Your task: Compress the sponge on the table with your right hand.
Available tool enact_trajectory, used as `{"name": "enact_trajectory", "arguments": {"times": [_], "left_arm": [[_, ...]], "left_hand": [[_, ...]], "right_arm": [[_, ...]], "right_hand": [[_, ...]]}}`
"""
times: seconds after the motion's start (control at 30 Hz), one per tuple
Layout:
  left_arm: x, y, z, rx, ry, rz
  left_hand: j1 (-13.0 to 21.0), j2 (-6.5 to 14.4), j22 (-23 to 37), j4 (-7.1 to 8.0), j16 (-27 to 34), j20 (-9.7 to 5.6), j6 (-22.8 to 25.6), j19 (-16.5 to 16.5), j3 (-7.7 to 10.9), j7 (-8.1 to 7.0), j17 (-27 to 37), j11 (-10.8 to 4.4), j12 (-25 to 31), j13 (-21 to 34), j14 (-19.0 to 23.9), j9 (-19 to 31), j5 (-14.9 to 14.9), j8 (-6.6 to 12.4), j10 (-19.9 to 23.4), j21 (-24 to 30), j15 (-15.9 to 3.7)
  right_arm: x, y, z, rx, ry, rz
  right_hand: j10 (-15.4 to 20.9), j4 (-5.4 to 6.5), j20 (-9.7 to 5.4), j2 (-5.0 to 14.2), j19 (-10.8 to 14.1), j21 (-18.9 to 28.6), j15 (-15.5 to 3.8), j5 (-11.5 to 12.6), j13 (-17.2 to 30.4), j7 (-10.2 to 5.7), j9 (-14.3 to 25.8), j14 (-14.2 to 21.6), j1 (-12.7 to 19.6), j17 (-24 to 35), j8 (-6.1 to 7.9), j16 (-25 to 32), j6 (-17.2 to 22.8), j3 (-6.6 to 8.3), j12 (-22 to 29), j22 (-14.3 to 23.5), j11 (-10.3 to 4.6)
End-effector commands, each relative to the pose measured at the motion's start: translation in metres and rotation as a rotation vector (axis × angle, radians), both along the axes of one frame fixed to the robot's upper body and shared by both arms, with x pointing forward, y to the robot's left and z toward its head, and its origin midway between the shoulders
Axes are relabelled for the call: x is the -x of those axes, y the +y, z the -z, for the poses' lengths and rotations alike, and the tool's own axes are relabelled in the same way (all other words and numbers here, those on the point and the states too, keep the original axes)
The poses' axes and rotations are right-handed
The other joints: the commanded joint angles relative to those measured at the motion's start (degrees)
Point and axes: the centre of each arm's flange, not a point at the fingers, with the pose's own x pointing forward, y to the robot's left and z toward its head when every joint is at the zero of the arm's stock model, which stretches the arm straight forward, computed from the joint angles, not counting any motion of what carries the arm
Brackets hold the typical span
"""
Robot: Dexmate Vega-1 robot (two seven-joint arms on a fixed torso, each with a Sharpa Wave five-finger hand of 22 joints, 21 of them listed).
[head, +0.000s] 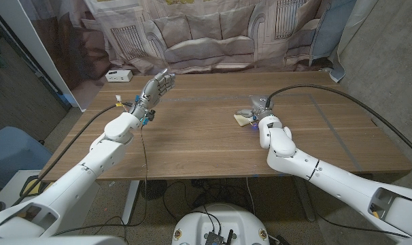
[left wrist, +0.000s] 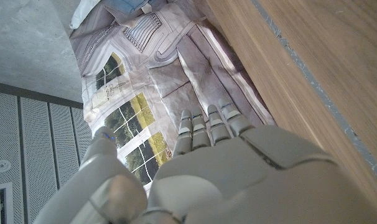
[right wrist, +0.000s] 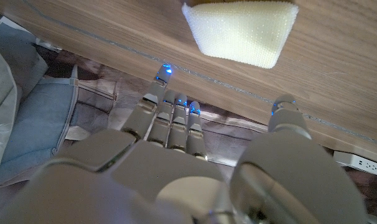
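Observation:
A pale yellow sponge (head: 244,121) lies on the wooden table (head: 192,136) right of the middle. In the right wrist view the sponge (right wrist: 241,31) shows as a wedge-shaped block just beyond my fingertips (right wrist: 167,93), with a gap of bare wood between them. My right hand (head: 255,109) hovers close beside and slightly over the sponge, fingers stretched out and thumb apart, holding nothing. My left hand (head: 157,87) is raised over the table's far left part with straight fingers, also holding nothing; the left wrist view shows this hand (left wrist: 226,168) from behind.
A white power strip (head: 117,75) sits on the table at the table's far left corner. A printed cloth backdrop (head: 206,34) hangs behind the table. A black cable (head: 315,88) arcs over the table's right side toward my right arm.

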Motion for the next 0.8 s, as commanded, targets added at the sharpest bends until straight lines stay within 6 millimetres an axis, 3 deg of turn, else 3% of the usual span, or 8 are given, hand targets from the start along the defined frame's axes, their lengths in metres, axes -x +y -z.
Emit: {"name": "enact_trajectory", "arguments": {"times": [0.03, 0.6, 0.8], "left_arm": [[-0.003, -0.0029, -0.0018, -0.007, 0.003, 0.007], [-0.0031, -0.0033, -0.0031, -0.003, 0.001, -0.004], [-0.0035, -0.0035, -0.0028, -0.002, 0.003, -0.003]], "left_hand": [[0.7, 0.2, 0.2, -0.07, 0.0, -0.21, 0.5, -0.4, -0.19, 0.06, 0.2, 0.06, -0.2, 0.2, 0.3, 0.2, 0.4, -0.11, 0.2, -0.3, 0.22], [0.8, 0.2, 0.2, -0.06, 0.0, -0.19, 0.4, -0.4, -0.21, -0.05, 0.2, 0.09, -0.2, 0.2, 0.3, 0.2, 0.4, -0.12, 0.2, -0.2, 0.18], [0.8, 0.2, 0.2, -0.06, 0.1, -0.23, 0.5, -0.5, -0.22, 0.0, 0.2, -0.02, -0.2, 0.2, 0.3, 0.2, 0.4, -0.11, 0.3, -0.2, 0.17]], "right_arm": [[-0.0099, 0.0003, 0.0026, 0.011, 0.031, 0.025], [-0.0178, 0.0049, 0.0053, 0.022, 0.076, 0.061], [-0.0163, 0.0071, 0.0056, 0.03, 0.063, 0.079]], "right_hand": [[0.4, -0.02, 0.0, -0.02, 0.5, -0.1, -0.1, 0.3, 0.1, 0.04, 0.3, 0.5, 0.8, 0.2, -0.06, 0.0, -0.2, 0.02, -0.3, 0.2, 0.18], [1.6, 0.17, 0.07, -0.12, 1.6, 0.0, 0.02, 0.4, 0.1, 0.25, 0.3, 1.8, 0.9, 0.2, 0.14, 0.2, 0.7, -0.19, -0.2, 0.2, 0.21], [3.6, 0.02, -0.17, 0.05, 4.2, 0.5, -0.39, 0.5, 0.1, 0.28, 0.3, 4.0, 1.9, 0.2, 0.59, 0.7, 2.7, -0.07, 0.1, 0.2, 0.03]]}}
